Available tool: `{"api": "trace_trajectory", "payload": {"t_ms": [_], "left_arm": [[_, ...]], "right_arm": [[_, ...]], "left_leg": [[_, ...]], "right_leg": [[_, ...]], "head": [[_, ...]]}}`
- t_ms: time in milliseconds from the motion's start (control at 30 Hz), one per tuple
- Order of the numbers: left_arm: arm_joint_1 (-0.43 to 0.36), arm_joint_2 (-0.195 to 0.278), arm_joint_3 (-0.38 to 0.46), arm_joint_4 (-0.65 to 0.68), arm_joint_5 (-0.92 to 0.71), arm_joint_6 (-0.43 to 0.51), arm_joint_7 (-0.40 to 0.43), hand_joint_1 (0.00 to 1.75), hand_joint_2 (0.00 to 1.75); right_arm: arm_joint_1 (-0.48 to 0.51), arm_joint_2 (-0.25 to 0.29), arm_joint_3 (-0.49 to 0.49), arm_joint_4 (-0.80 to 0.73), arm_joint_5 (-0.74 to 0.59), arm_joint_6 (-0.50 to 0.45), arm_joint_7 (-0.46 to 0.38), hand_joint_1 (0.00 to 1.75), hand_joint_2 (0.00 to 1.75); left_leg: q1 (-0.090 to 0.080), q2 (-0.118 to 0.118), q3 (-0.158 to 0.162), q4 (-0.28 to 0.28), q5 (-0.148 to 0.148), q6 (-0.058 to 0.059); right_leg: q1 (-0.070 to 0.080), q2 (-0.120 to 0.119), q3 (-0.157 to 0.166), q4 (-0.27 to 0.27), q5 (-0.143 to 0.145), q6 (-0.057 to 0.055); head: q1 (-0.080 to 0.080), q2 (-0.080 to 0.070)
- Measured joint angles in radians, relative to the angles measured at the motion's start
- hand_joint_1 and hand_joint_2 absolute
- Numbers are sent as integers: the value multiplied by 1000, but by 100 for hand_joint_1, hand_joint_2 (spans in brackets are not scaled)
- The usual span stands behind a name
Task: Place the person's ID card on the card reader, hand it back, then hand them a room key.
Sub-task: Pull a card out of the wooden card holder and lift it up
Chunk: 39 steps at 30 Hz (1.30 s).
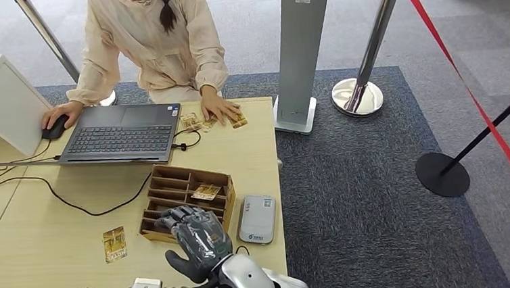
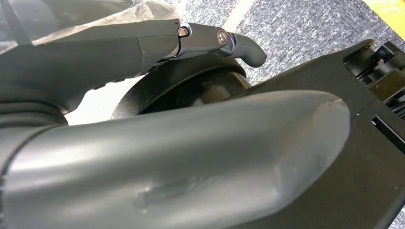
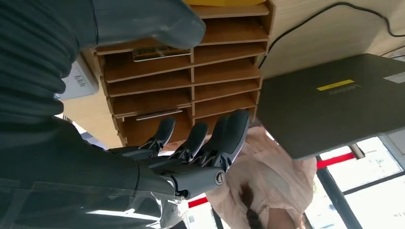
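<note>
My right hand [image 1: 194,240] hovers over the near end of the wooden slotted box [image 1: 174,183], fingers spread and holding nothing. In the right wrist view the hand [image 3: 191,157] stretches its fingers over the box [image 3: 224,81] compartments. One slot holds a gold-patterned card [image 1: 206,191], also seen close up as a card [image 3: 160,52]. The white-grey card reader [image 1: 257,218] lies right of the box with nothing on it. Another gold card [image 1: 115,244] lies flat on the table to the box's left. My left hand [image 2: 181,157] hangs low, thumb and a finger apart, holding nothing.
A person [image 1: 157,42] sits at the far side, one hand on a mouse [image 1: 54,127], the other hand [image 1: 219,109] resting on several cards [image 1: 193,121]. An open laptop [image 1: 119,133] and cables lie beyond the box. The table edge [image 1: 279,183] runs just right of the reader.
</note>
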Motion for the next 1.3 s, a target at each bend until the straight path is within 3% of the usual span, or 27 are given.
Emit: {"api": "trace_trajectory", "payload": {"t_ms": [900, 1300], "left_arm": [[0, 2, -1, -3, -4, -1, 0, 0, 0], [-4, 2, -4, -3, -22, -20, 10, 0, 0]], "right_arm": [[12, -10, -27, 92, 16, 12, 17, 73, 175], [-34, 15, -26, 94, 129, 56, 115, 75, 175]], "left_leg": [[0, 0, 0, 0, 0, 0], [0, 0, 0, 0, 0, 0]], "right_leg": [[0, 0, 0, 0, 0, 0], [0, 0, 0, 0, 0, 0]], "head": [[0, 0], [0, 0]]}}
